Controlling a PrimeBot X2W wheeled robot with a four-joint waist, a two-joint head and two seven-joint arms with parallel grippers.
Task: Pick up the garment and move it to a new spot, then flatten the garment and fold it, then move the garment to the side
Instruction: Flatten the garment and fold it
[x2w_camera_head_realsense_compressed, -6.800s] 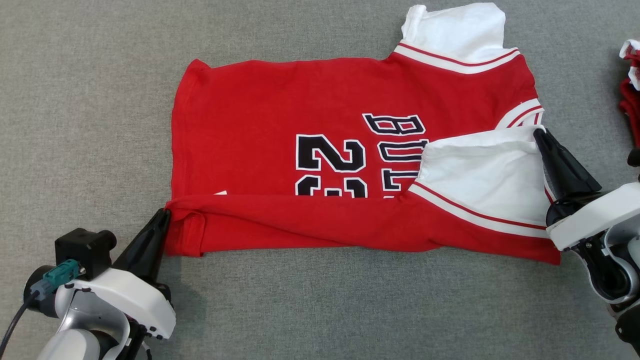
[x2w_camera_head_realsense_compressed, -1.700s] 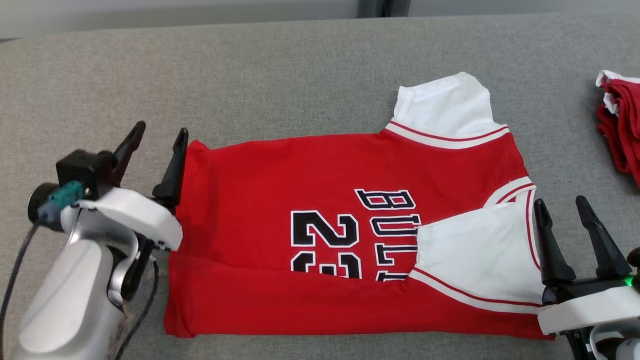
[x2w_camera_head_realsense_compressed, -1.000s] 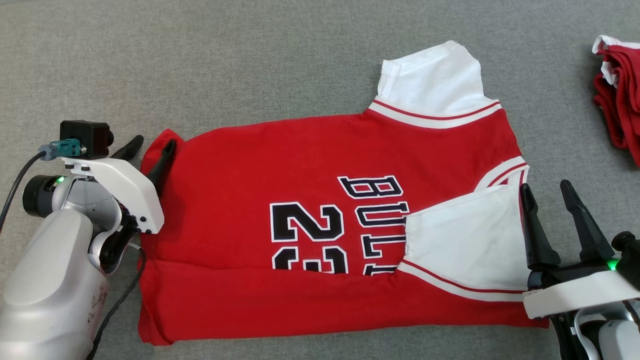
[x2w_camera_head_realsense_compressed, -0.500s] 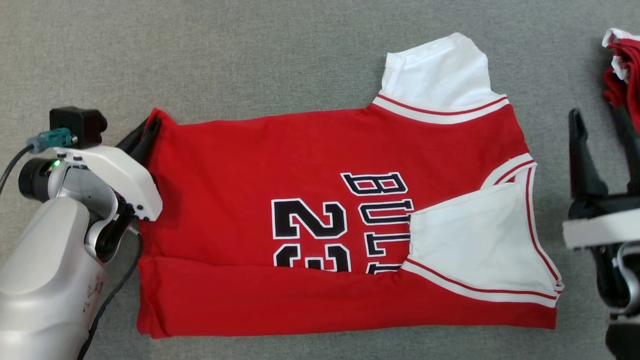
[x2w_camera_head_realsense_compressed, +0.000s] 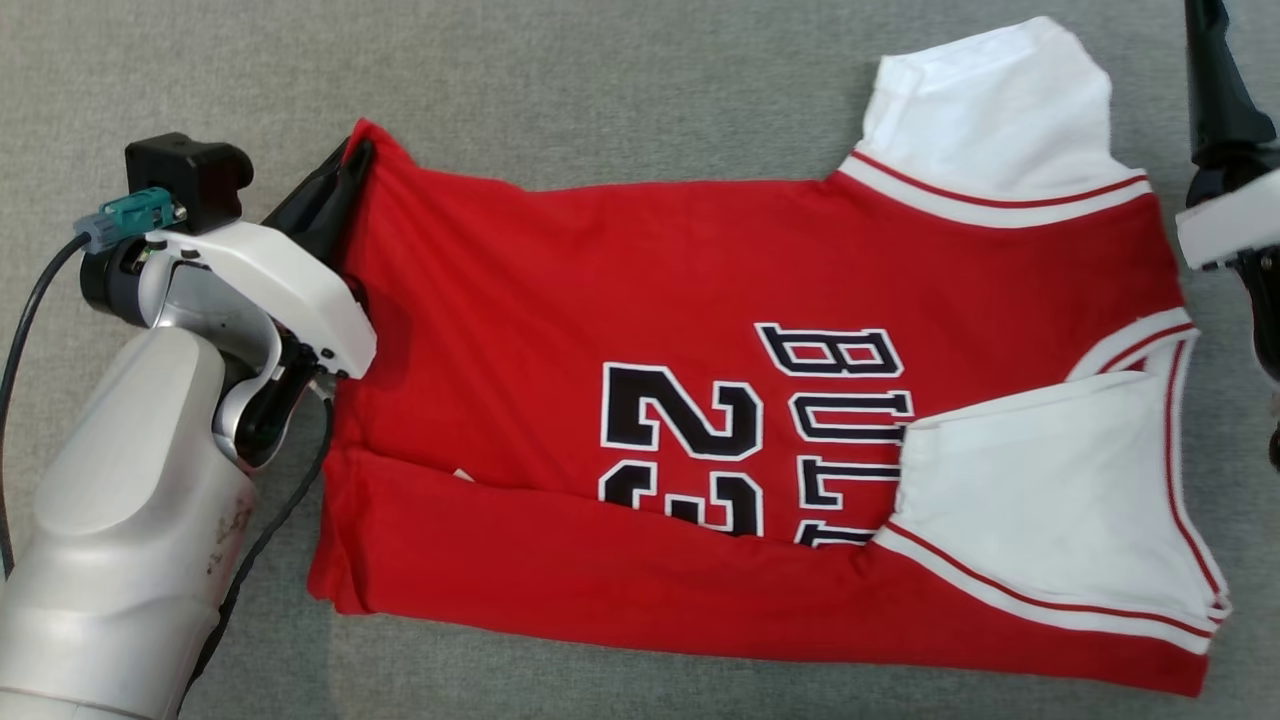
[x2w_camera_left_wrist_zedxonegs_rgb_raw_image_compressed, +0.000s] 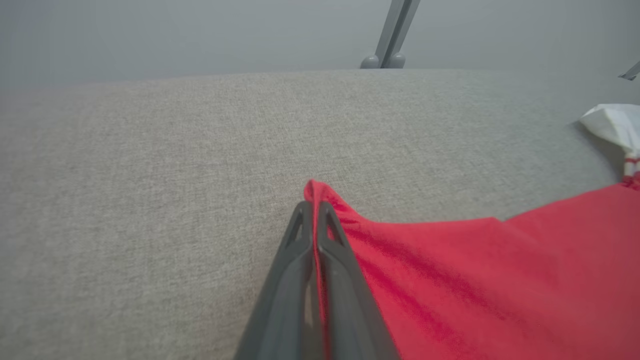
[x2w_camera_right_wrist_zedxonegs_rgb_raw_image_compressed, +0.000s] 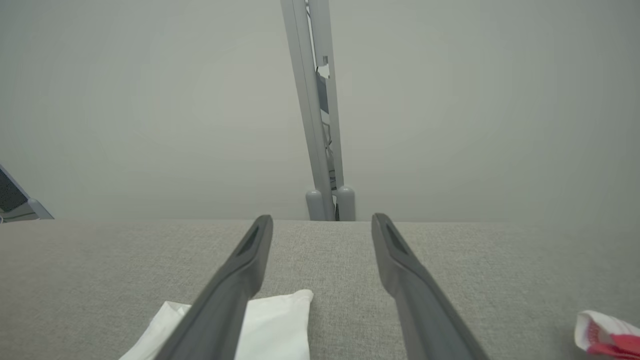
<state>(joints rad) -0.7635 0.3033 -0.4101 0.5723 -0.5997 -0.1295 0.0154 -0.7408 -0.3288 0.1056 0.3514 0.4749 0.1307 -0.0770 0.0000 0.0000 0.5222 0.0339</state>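
My left gripper (x2w_camera_head_realsense_compressed: 345, 175) has now shut its jaws flat on the far hem corner of the garment (x2w_camera_head_realsense_compressed: 620, 270) at ten o'clock. The right gripper (x2w_camera_right_wrist_zedxonegs_rgb_raw_image_compressed: 322, 219), jaws spread wide and empty, has travelled up beside the white sleeve (x2w_camera_head_realsense_compressed: 990, 100) at one o'clock. I judge the second lengthwise fold comes next. The soft red knit lies smooth on the grey woven desk (x2w_camera_head_realsense_compressed: 600, 80), its six o'clock edge already turned over.

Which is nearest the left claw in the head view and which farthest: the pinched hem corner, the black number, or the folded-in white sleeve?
1. Hem corner: pinched in the left claw, far left of the jersey.
2. Black number: mid-jersey.
3. Folded-in white sleeve: near right.
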